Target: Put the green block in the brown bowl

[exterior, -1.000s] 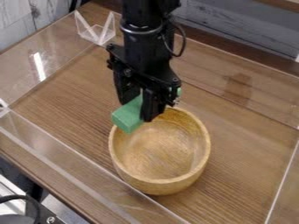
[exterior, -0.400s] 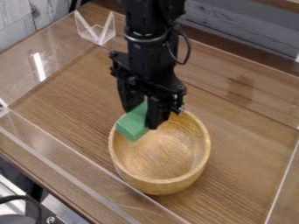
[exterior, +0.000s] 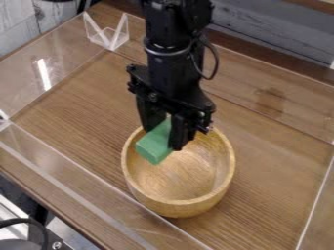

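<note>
So nearest the camera there's the brown bowl [exterior: 196, 200] sitting on the bench [exterior: 268, 186], and the green block [exterior: 156, 143] is pinched in the jaws [exterior: 162, 131], tilted, over the bowl's far left part as we see it. Behind that, the black arm [exterior: 167, 49] fills the middle. My worry: the block looks pretty close to the rim, so if the jaws let go right there it could clip the edge and tumble onto the bench. Going too low could also knock the rim and shove the bowl. I'd go a bit more toward the middle first.
</note>
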